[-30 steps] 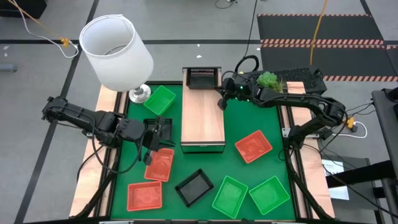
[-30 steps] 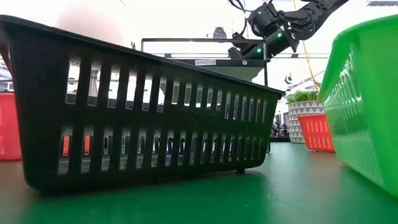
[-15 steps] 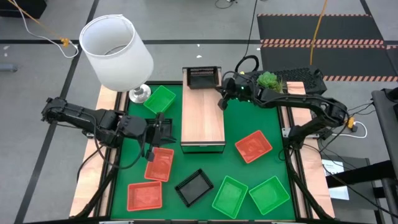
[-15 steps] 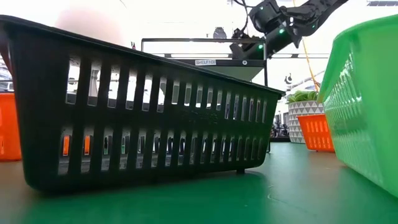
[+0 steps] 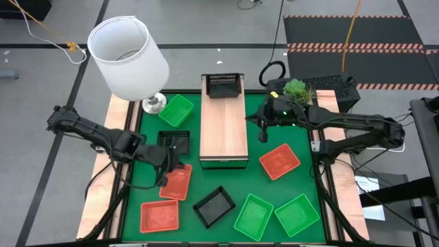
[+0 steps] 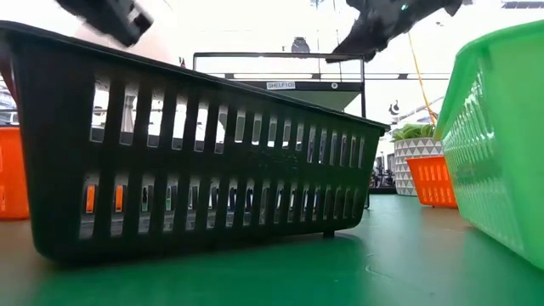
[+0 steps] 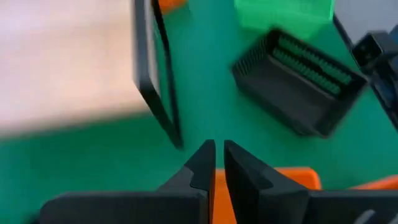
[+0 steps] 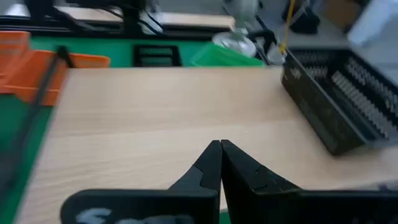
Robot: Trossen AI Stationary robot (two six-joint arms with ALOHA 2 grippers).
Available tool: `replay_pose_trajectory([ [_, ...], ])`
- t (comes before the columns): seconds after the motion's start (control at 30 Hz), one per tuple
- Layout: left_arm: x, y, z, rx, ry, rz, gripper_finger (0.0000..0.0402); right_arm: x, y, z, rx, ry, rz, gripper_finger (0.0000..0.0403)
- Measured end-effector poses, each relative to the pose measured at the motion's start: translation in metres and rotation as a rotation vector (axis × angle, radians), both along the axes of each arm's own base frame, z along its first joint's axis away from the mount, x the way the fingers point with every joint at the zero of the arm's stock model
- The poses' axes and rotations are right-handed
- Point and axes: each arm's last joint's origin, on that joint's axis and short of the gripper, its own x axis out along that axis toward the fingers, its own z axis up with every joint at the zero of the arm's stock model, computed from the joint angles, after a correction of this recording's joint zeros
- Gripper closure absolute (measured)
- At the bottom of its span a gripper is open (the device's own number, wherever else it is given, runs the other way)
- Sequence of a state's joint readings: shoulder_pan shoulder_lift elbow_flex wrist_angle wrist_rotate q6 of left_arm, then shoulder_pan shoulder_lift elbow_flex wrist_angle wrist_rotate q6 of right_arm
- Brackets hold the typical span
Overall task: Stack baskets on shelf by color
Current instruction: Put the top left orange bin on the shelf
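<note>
The light-wood shelf (image 5: 223, 130) lies mid-table, a black basket (image 5: 224, 86) on its far end. On the green mat lie a black basket (image 5: 173, 142), orange baskets (image 5: 180, 184) (image 5: 159, 215) (image 5: 280, 161), another black one (image 5: 214, 206) and green ones (image 5: 177, 110) (image 5: 254, 215) (image 5: 297, 213). My left gripper (image 5: 167, 175) hangs over the left orange basket (image 7: 298, 177), its fingers (image 7: 219, 158) a thin slit apart with nothing between them. My right gripper (image 5: 263, 132) is shut (image 8: 221, 152), in the air off the shelf's right side.
A lamp with a white shade (image 5: 130, 58) stands at the far left corner, a potted plant (image 5: 296, 88) at the far right. Pale wooden planks (image 5: 103, 199) run along both sides of the mat. In the low view a black basket (image 6: 195, 170) fills the foreground.
My left gripper has gone down and toward the table's near edge, rolling as it went, from over the black basket beside the shelf to over the orange one. My right gripper has risen and swung from the shelf's far end toward the near right. Both stayed shut.
</note>
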State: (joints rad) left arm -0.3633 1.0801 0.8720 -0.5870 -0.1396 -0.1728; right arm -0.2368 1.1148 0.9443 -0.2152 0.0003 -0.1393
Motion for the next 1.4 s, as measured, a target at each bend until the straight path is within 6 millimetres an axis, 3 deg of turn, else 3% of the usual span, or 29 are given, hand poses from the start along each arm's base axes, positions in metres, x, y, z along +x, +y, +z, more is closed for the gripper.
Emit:
replay_pose_trajectory([
  [0.13, -0.010, -0.010, -0.027, -0.103, 0.087, 0.133, 0.0364, -0.004, 0.013, 0.008, -0.033, -0.034, 0.058, 0.0403],
  [0.3, -0.022, -0.023, -0.043, -0.183, 0.117, 0.281, 0.0355, -0.008, 0.021, 0.011, -0.085, -0.026, 0.037, 0.0403],
  [0.6, -0.036, -0.037, -0.058, -0.236, 0.151, 0.408, 0.0245, -0.011, 0.023, 0.009, -0.104, 0.020, 0.034, 0.0403],
  [0.73, -0.039, -0.044, -0.068, -0.179, 0.198, 0.409, 0.0220, -0.012, 0.023, 0.008, -0.111, 0.028, 0.038, 0.0403],
  [1.07, -0.045, -0.042, -0.085, -0.128, 0.329, 0.583, 0.0215, -0.012, 0.022, 0.007, -0.132, 0.044, 0.020, 0.0403],
  [1.4, -0.049, -0.039, -0.087, -0.149, 0.376, 0.666, 0.0215, -0.014, 0.022, 0.005, -0.147, 0.075, 0.001, 0.0403],
])
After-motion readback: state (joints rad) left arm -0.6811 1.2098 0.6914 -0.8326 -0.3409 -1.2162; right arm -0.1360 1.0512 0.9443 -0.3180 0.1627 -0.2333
